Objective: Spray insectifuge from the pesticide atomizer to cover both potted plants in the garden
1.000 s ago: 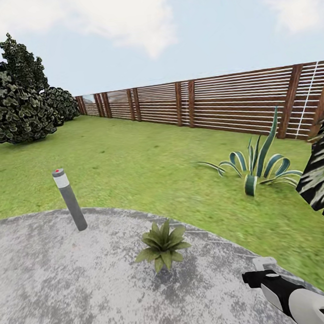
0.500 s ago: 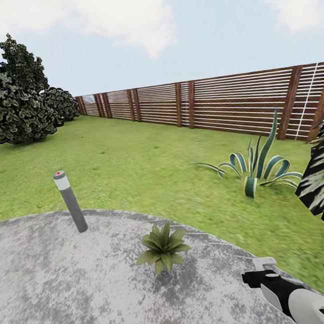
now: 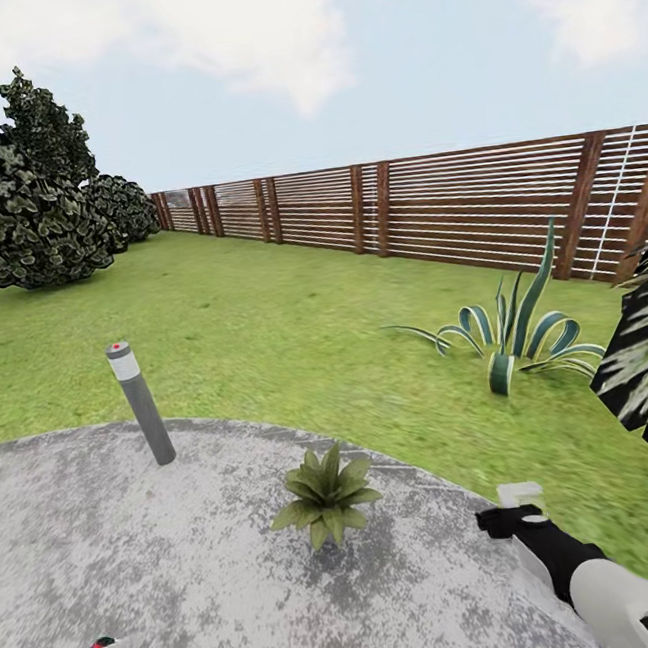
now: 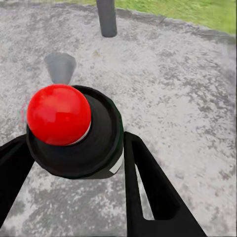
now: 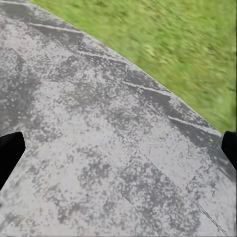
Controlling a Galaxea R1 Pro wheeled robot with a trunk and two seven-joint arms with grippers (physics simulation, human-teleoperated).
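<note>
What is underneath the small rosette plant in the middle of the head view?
The potted plant sits on the grey stone paving, casting a dark shadow beneath its leaves. No pot is visible; the leaves hide whatever holds its base. Grass lawn begins just beyond the paving's curved edge.

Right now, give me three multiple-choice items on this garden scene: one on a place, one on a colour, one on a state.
1. Where does the potted plant stand?
A. on the grey paving
B. in the grass
C. against the fence

2. What colour is the atomizer's round top?
A. blue
B. red
C. yellow

3. How is the left gripper?
A. empty, wide open
B. shut on the atomizer
C. holding a leaf

Key: 1 A, stone slabs surround the rosette. 2 B, the left wrist view shows a red ball. 3 B, both fingers flank the black body closely.
</note>
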